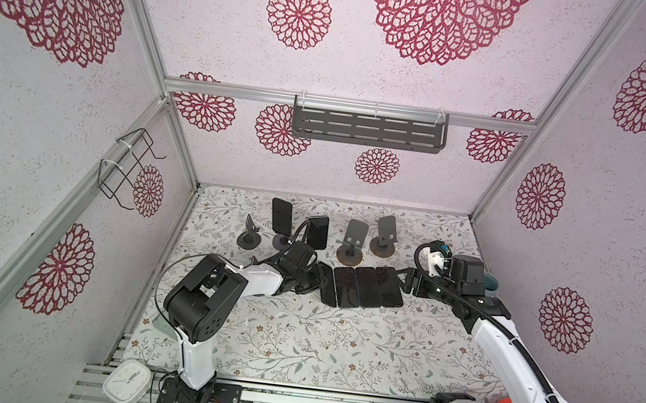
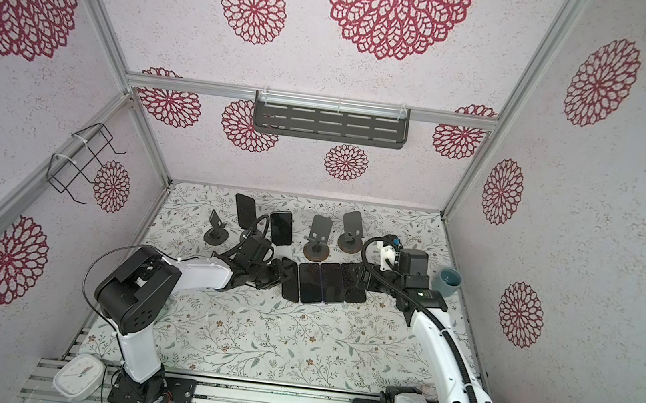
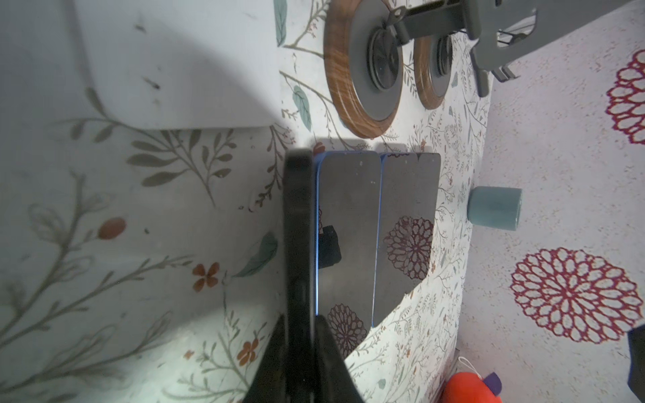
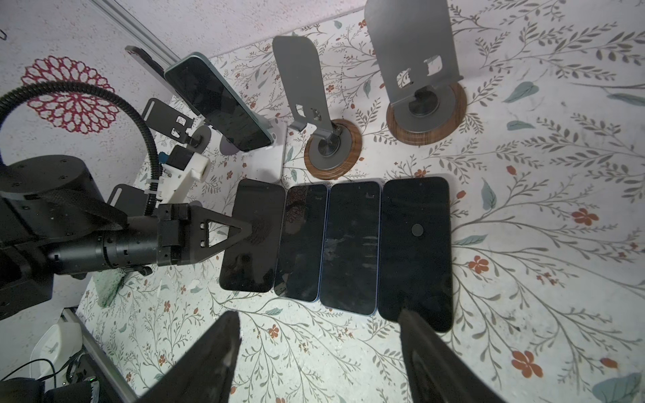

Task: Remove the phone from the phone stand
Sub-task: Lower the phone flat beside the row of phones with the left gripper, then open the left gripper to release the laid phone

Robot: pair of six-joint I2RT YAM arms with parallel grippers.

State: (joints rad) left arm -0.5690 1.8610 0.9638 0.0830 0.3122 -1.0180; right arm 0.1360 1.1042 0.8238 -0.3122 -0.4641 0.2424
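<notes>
The left claw (image 3: 300,326) pinches a black slab-shaped phone (image 4: 252,268), one finger (image 4: 241,228) across its screen, at the left end of a row beside three more dark phones (image 4: 352,244) on the floral-patterned worktop (image 1: 296,333), nearer than two grey metal stands with round wooden bases (image 4: 331,150). The right claw (image 4: 317,314) hangs spread wide at the row's right end. Farther back, a teal-edged phone (image 4: 220,104) leans on a white stand (image 4: 265,164).
</notes>
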